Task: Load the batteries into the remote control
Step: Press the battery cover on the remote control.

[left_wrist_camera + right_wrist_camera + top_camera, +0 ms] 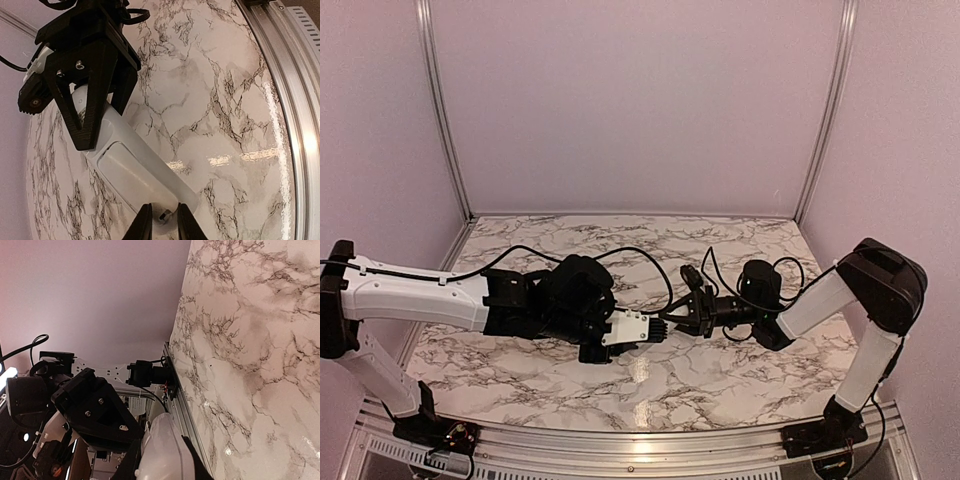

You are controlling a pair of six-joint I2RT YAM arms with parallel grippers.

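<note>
The white remote control is held in the air above the marble table, gripped at both ends. My left gripper is shut on its near end, and my right gripper is shut on the other end. In the left wrist view the remote shows a smooth side with a rectangular panel outline. My left fingertips pinch its rounded end, and the right gripper clamps the far end. In the right wrist view the remote sits between my right fingers. No batteries show in any view.
The marble table has a metal rail along its front edge and pale enclosure walls with metal posts behind. The black bases of my two arms are mounted on the rail.
</note>
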